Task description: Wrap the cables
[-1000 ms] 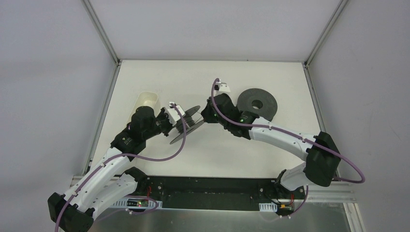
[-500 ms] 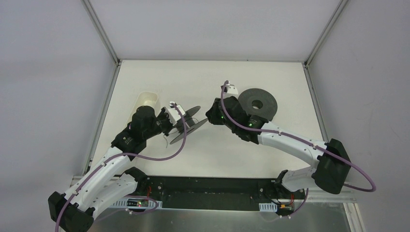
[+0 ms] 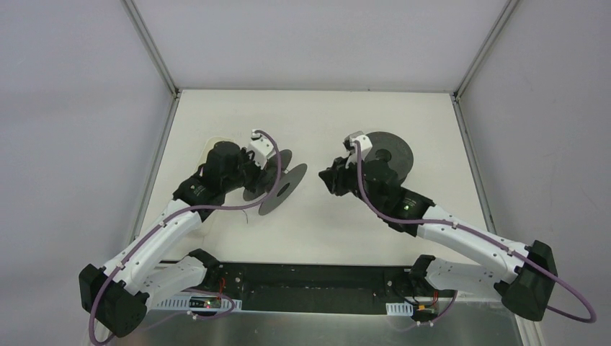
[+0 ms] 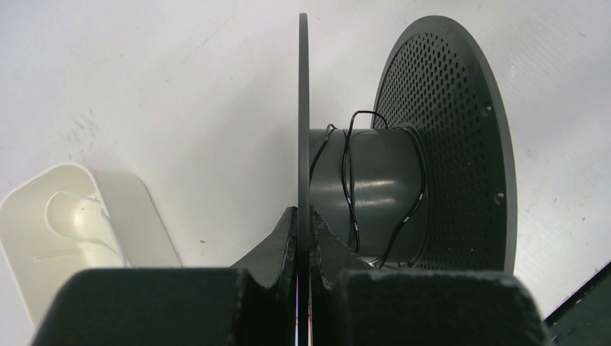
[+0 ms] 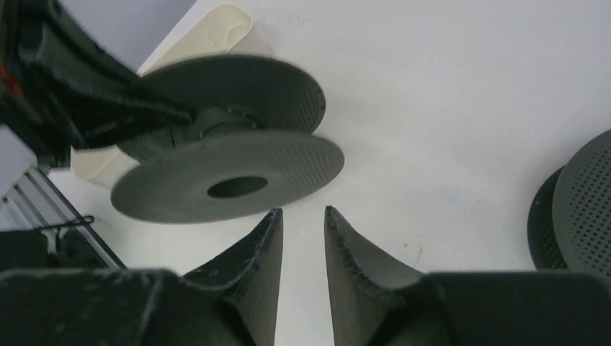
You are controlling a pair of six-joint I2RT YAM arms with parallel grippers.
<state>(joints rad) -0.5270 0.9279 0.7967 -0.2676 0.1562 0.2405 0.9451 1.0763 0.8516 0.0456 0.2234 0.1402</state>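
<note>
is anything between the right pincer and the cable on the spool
Yes. The spool's outer flange faces the right pincer and screens the hub where the cable is loosely wound. Nothing else shows in the gap.

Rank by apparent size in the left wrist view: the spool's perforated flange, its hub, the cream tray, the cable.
1. perforated flange, clearly largest.
2. hub and cream tray look alike; the tray is partly hidden, so not ranked.
3. cable, a thin strand across the hub.
</note>
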